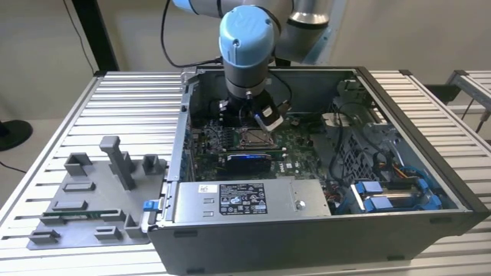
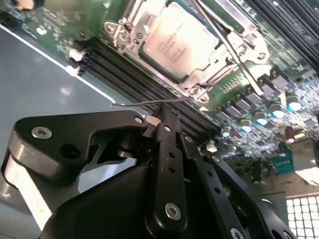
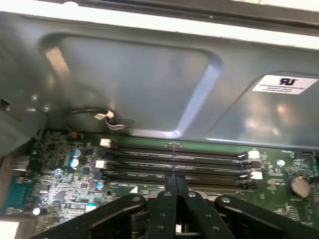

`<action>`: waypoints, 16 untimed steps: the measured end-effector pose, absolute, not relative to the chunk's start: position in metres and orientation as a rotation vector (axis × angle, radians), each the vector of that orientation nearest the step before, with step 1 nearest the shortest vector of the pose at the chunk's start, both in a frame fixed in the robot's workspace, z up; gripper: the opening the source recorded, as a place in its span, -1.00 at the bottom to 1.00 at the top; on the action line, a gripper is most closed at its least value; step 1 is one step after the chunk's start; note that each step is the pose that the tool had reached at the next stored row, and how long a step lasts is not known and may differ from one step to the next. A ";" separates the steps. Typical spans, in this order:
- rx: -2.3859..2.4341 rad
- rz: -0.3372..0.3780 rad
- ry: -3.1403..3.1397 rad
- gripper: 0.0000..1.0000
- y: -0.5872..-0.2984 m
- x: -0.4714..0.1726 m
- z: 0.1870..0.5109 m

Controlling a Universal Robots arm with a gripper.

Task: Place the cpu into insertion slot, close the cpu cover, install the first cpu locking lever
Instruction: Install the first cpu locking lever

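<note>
1. The gripper (image 2: 162, 113) has its fingers pressed together, with a thin wire lever (image 2: 144, 103) lying right at their tips in the second wrist view; whether they pinch it cannot be told.
2. The cpu (image 2: 182, 42) sits flat in the insertion slot (image 2: 124, 42), its silvery top showing.
3. The cpu cover (image 2: 219, 50) frames the chip, lying down around its edges.
4. A second thin metal rod (image 2: 234, 52) crosses the socket's corner at a slant.
5. Dark memory slots (image 3: 174, 162) run just beside the fingers in both wrist views.
6. In the exterior view, the arm (image 1: 245, 46) reaches down into an open computer case (image 1: 429, 230) on a slatted table (image 1: 130, 109), with a grey parts tray (image 1: 84, 201) towards the exterior view's left.
</note>
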State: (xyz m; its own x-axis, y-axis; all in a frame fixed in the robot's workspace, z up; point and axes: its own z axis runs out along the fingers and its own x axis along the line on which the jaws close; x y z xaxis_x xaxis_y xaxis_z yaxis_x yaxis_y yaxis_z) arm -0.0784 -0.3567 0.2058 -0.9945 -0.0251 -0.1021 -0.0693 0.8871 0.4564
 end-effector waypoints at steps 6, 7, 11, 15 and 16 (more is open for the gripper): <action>-0.072 0.721 2.967 -1.00 -0.359 -0.087 0.205; -0.072 0.721 2.966 -1.00 -0.359 -0.090 0.204; -0.074 0.721 2.959 -1.00 -0.361 -0.092 0.198; -0.078 0.718 2.949 -1.00 -0.362 -0.092 0.192; -0.079 0.718 2.947 -1.00 -0.362 -0.092 0.191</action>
